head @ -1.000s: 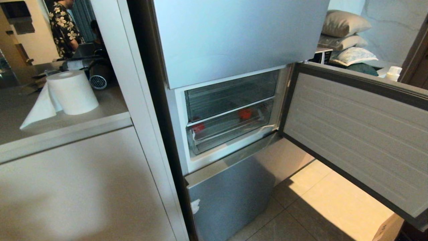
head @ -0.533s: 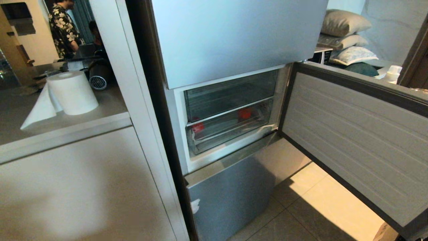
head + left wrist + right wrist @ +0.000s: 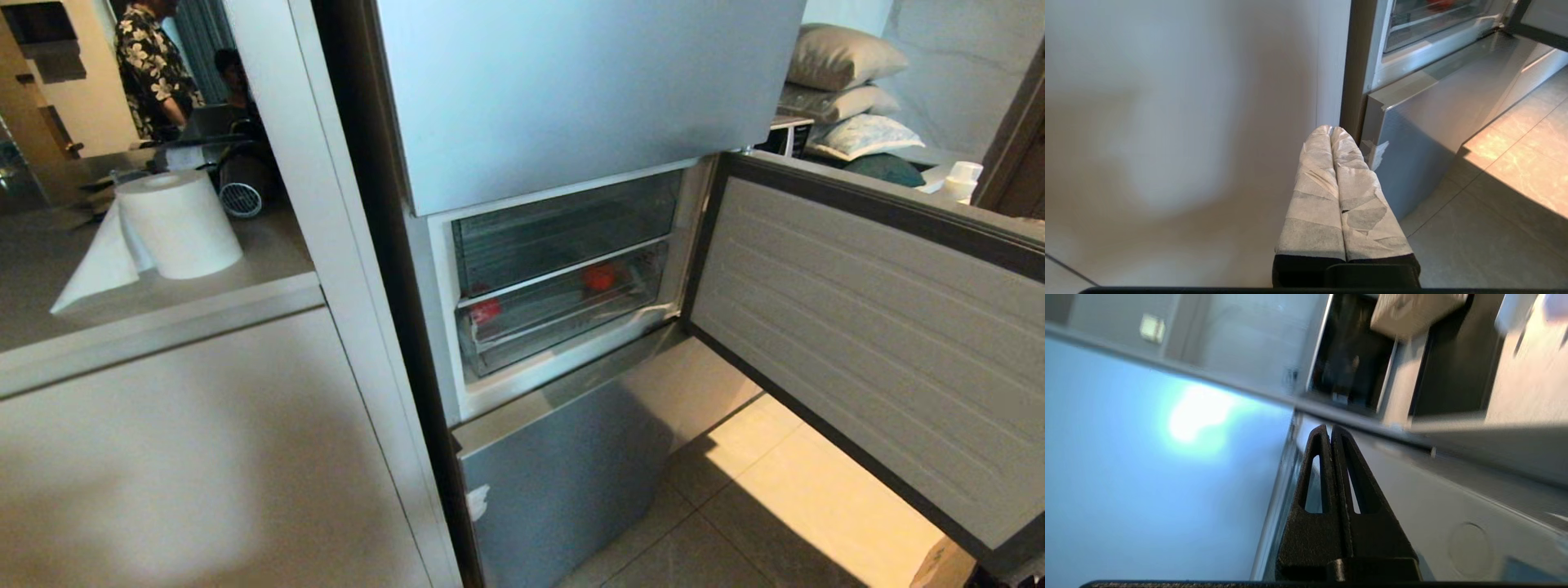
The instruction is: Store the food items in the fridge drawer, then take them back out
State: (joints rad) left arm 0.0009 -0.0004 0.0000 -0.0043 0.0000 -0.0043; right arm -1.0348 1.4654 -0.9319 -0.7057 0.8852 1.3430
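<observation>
Sitting pushed in behind its clear front lip, the fridge drawer (image 3: 563,314) is holding two red food items (image 3: 600,277), one toward its right end and one at its left end, below the clear-fronted compartment (image 3: 563,230) and beside the middle fridge door (image 3: 865,343), which is standing open to the right. The left gripper (image 3: 1331,131), its tape-wrapped fingers (image 3: 1316,192) pressed together and gripping nothing, is pointing at the cabinet side near the lower fridge door (image 3: 1412,134). The right gripper (image 3: 1330,430), black fingers closed together and empty, is pointing along a silver-blue fridge panel (image 3: 1147,477).
</observation>
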